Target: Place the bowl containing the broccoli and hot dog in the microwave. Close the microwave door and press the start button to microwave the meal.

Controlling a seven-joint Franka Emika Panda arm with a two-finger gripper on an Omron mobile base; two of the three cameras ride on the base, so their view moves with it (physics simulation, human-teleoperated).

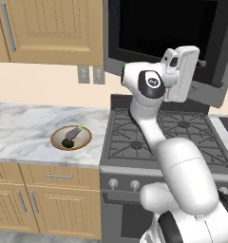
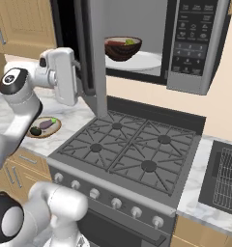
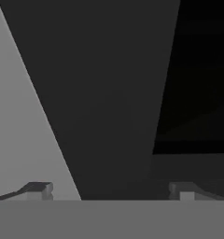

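Observation:
The microwave (image 2: 190, 53) hangs over the stove with the microwave door (image 2: 91, 53) swung out towards me, seen edge-on. Inside, the dark-brown bowl (image 2: 123, 49) rests on the white turntable plate (image 2: 144, 62). It holds the meal: the yellow-green broccoli (image 2: 131, 42) and the reddish hot dog (image 2: 116, 43). My gripper (image 2: 81, 80) is up against the outer face of the door, on the side away from the cavity. In the hand view the gripper (image 3: 111, 191) is open, fingertips (image 3: 39, 190) wide apart, the dark door panel (image 3: 109, 93) right in front. The door's black glass (image 1: 149, 28) faces the left base view.
A shallow light-tan bowl with an eggplant (image 1: 71, 137) sits on the marble counter (image 1: 25, 128) left of the stove (image 2: 127, 149). The microwave's control panel (image 2: 193, 38) is right of the cavity. Wooden cabinets (image 1: 49, 28) hang at upper left. A dark grate (image 2: 226, 173) lies at the far right.

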